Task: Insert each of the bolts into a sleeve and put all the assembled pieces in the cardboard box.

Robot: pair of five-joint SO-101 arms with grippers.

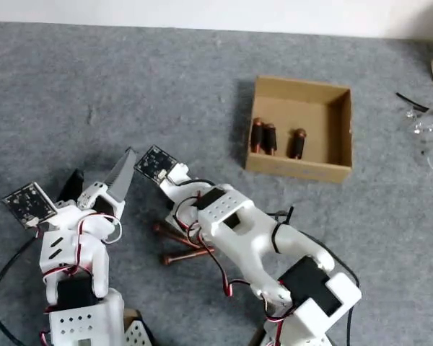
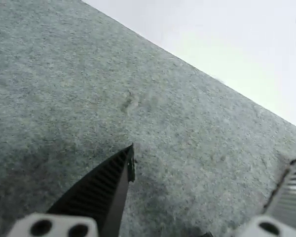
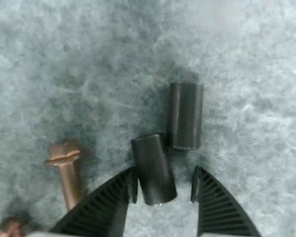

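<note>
My right pincer [image 3: 165, 185] sits released, straddling the near sleeve [image 3: 154, 168]; I should centre on it and clench squarely, not nudging the second sleeve [image 3: 186, 116] just beyond

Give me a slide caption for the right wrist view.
Right gripper open around one sleeve, with a second sleeve and a bolt lying close by.

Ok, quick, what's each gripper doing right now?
Left gripper: open, empty.
Right gripper: open, set around a sleeve but not clamped on it.
</note>
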